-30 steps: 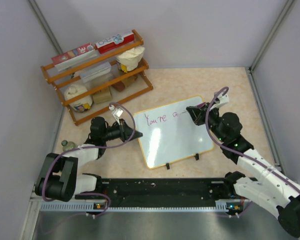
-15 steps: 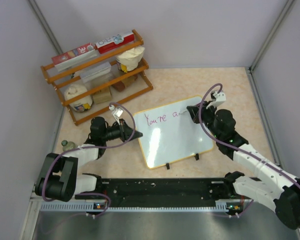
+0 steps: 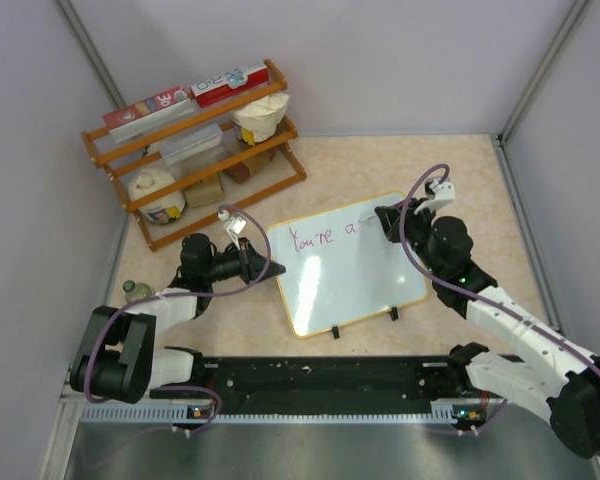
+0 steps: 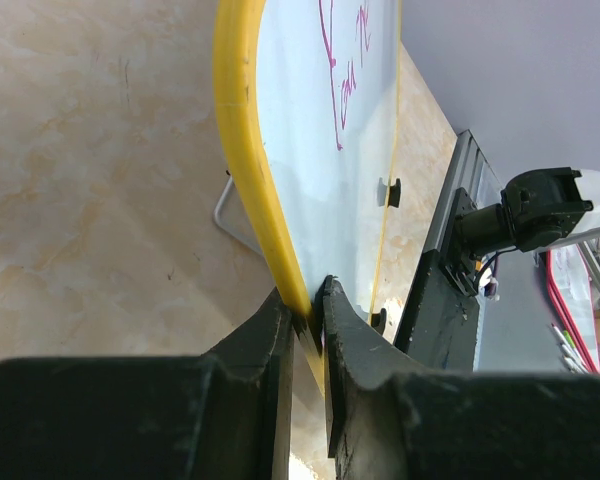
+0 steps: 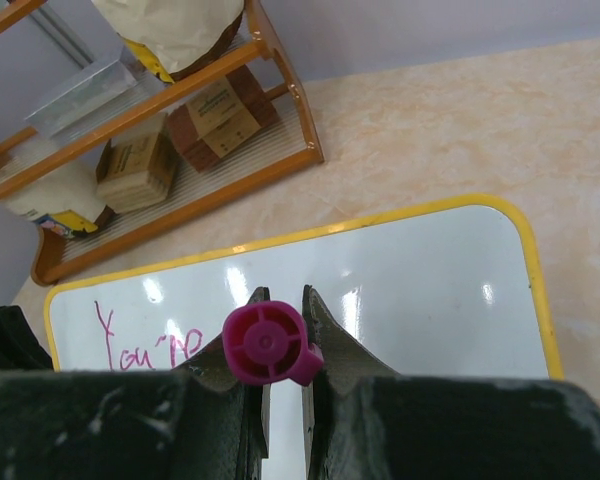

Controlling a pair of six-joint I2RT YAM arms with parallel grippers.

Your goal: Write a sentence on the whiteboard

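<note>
The whiteboard [image 3: 345, 270] stands propped at a slant on the table with a yellow rim, two black clips on its near edge and pink writing "You're a" along its far edge. My left gripper [image 3: 270, 268] is shut on the board's left rim; in the left wrist view the fingers [image 4: 280, 335] pinch the yellow edge of the whiteboard [image 4: 310, 150] in the left gripper [image 4: 308, 300]. My right gripper [image 3: 385, 222] hovers at the board's far right part, shut on a magenta marker [image 5: 265, 343]. In the right wrist view the right gripper [image 5: 280, 300] points nearly level at the whiteboard [image 5: 420, 290]; the marker's tip is hidden.
A wooden rack [image 3: 195, 150] with boxes, bags and a clear container stands at the back left. A small bottle [image 3: 131, 290] sits by the left wall. A black rail [image 3: 320, 375] runs along the near edge. Grey walls close three sides.
The right arm's wrist has drawn slightly back and left over the board's far right part, still holding the marker. The left gripper and the board have not moved.
</note>
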